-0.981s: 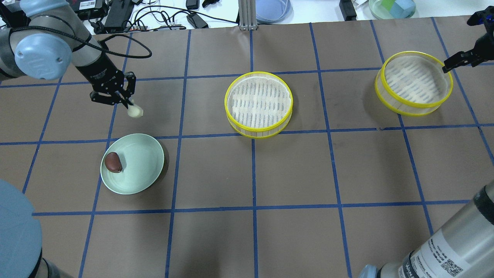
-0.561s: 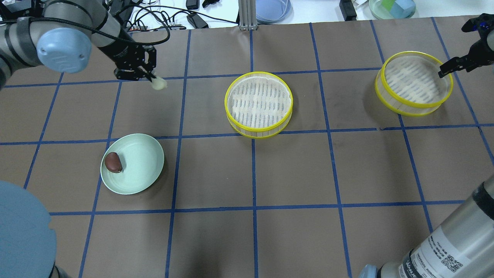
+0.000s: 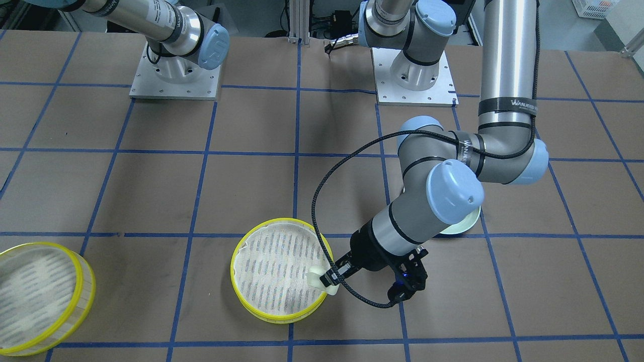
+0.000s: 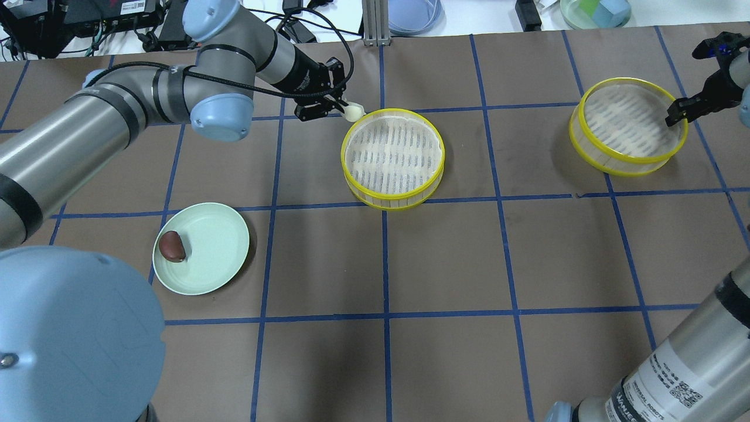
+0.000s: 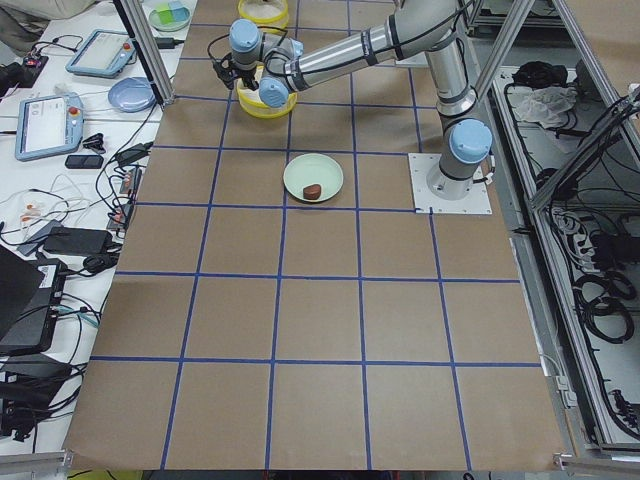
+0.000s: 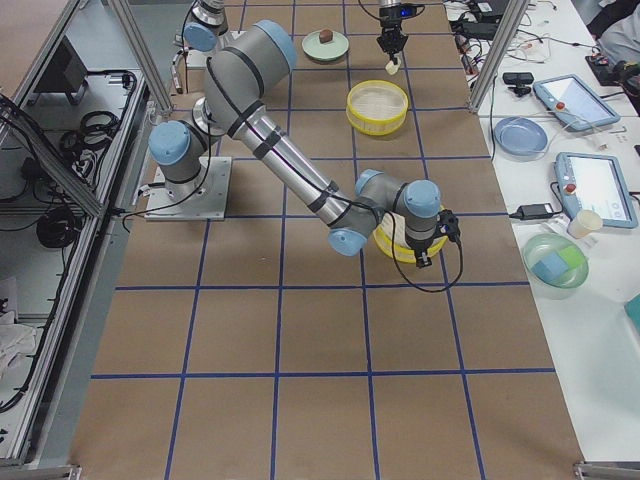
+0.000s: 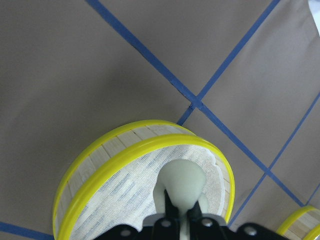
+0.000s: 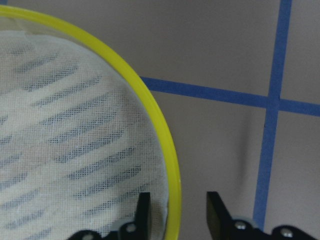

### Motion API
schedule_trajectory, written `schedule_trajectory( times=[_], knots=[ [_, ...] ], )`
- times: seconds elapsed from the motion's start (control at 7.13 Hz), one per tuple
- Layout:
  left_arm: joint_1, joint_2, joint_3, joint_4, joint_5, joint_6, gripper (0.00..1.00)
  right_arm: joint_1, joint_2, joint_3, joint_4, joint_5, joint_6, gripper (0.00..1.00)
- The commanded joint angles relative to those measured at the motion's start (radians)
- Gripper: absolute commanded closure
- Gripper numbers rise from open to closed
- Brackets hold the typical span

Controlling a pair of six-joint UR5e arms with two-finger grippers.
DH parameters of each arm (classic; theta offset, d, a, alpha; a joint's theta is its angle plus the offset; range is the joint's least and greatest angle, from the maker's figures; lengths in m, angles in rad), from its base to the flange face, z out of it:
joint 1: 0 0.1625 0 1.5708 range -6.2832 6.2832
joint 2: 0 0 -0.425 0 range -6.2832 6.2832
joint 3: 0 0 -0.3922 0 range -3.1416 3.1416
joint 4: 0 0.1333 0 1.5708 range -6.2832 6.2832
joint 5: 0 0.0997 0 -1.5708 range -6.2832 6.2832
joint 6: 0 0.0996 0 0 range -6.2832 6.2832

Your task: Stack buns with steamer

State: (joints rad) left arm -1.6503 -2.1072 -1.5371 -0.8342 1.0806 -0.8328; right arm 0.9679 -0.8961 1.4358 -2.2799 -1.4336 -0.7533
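Note:
My left gripper (image 4: 345,109) is shut on the cream-white bun (image 4: 354,110) and holds it over the far left rim of the middle steamer tray (image 4: 392,155). The left wrist view shows the bun (image 7: 183,180) above that tray's cloth bottom (image 7: 125,200); the front view shows it too (image 3: 318,278). The dark reddish-brown bun (image 4: 171,246) lies on the pale green plate (image 4: 214,252). My right gripper (image 4: 674,117) is open, its fingers (image 8: 143,214) astride the yellow rim (image 8: 167,150) of the right steamer tray (image 4: 627,126).
Cables, boxes and a blue dish (image 4: 413,12) lie past the table's far edge. In the front view my left arm's elbow (image 3: 453,191) hangs over the green plate. The right tray sits at that view's lower left (image 3: 35,291).
My left gripper has carried the white bun from near the plate, away and to the right, to the middle tray's rim. My right gripper has shifted slightly onto the right tray's rim.

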Motion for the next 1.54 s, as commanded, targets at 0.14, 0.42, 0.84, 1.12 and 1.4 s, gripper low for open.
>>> schedule_trajectory(
  times=[0.14, 0.42, 0.84, 1.12, 1.4],
  knots=[
    [-0.043, -0.027, -0.071, 0.076, 0.007, -0.041, 0.14, 0.002, -0.015, 0.002, 0.008, -0.001, 0.014, 1.0],
    [-0.045, -0.01, -0.067, 0.086, 0.005, -0.089, 0.0, 0.009, -0.073, 0.005, 0.034, -0.007, 0.028, 1.0],
    [-0.048, -0.005, -0.058, 0.098, -0.007, -0.104, 0.0, 0.092, -0.205, 0.017, 0.146, -0.028, 0.167, 1.0],
    [-0.063, 0.006, -0.054, 0.099, -0.005, -0.134, 0.0, 0.121, -0.234, 0.043, 0.152, -0.03, 0.192, 1.0],
    [-0.054, 0.036, -0.013, 0.077, 0.153, 0.038, 0.04, 0.172, -0.248, 0.046, 0.161, -0.044, 0.241, 1.0]
  ],
)
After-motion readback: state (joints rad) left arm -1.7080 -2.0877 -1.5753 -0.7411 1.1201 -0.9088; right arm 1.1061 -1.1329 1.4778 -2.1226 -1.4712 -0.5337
